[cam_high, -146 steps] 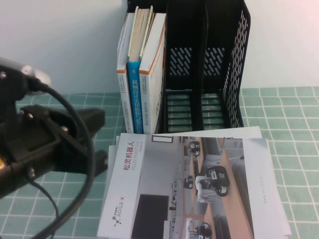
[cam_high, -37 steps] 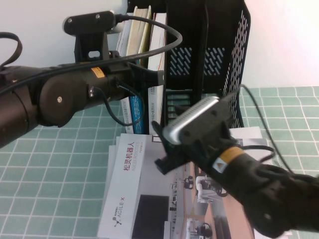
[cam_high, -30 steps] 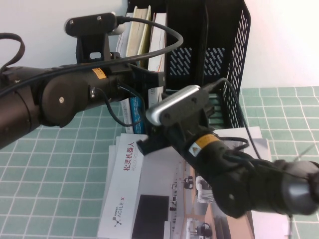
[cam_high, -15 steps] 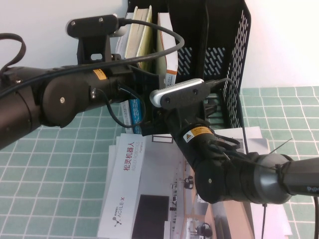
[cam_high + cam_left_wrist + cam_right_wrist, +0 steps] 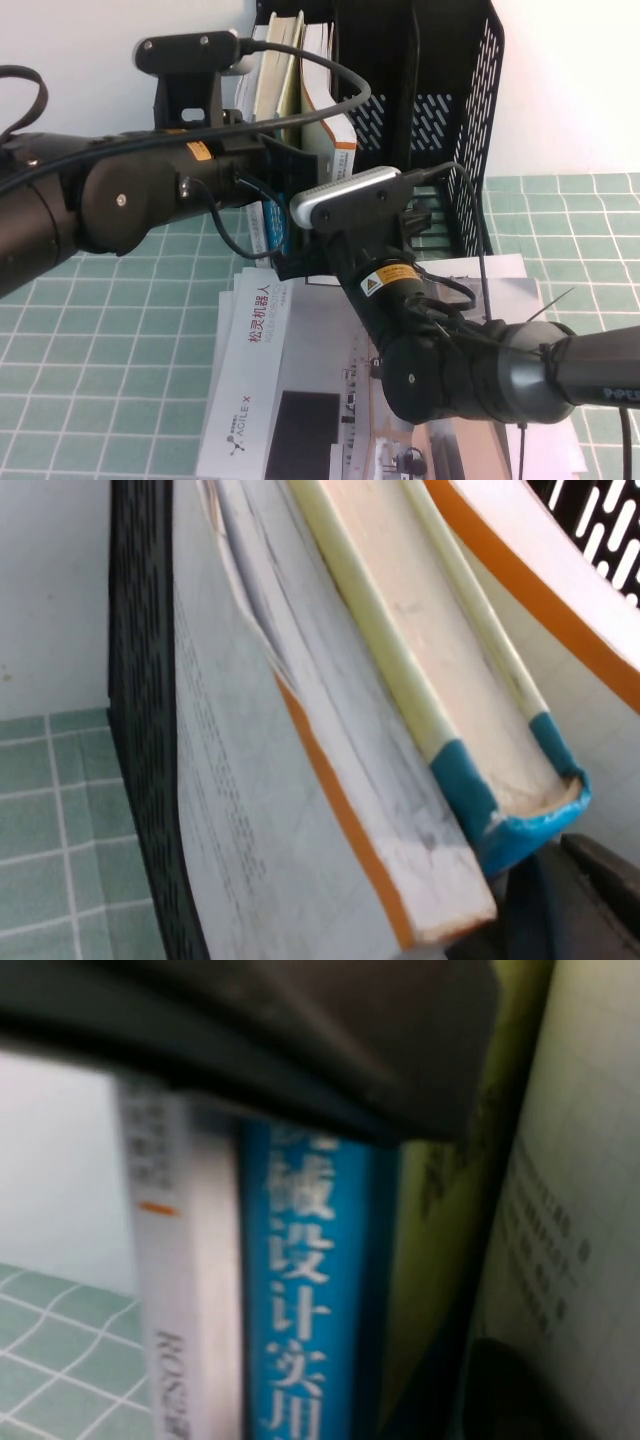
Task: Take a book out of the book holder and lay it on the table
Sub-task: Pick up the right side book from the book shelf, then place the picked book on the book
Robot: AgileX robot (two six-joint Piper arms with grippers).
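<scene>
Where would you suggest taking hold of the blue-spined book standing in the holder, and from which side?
Probably by its spine edge, from the holder's open front. The blue-spined book stands upright between a white book and an orange-edged one, so only spine and top are exposed. Left gripper and right gripper are both at that front.

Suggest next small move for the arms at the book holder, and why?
Probably ease the left tool, at the book holder's left compartment, a little deeper into the gap beside the orange-edged book. That book leans away from the blue book, so there is room. The right tool has closed on the orange-edged book; hold it there.
</scene>
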